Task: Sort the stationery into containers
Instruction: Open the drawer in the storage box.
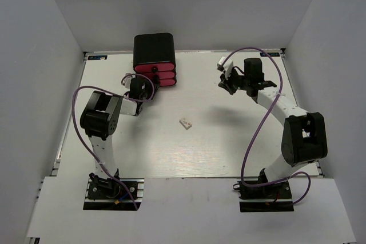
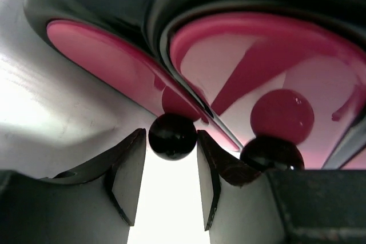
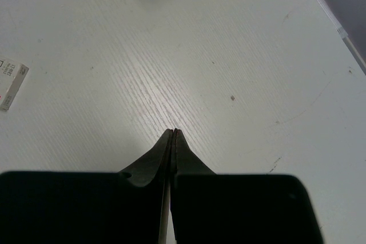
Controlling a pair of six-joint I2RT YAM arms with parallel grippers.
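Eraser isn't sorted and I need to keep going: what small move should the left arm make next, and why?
Probably close the left end effector on the black knob it straddles, ready to pull that drawer open. Its fingers flank the knob, though a firm grip isn't clear; the cabinet looks fully shut, and the white eraser lies on the table.

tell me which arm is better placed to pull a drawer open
Left. The left gripper has its jaws either side of a black drawer knob on the cabinet. The right gripper is shut, over bare table well away from it.
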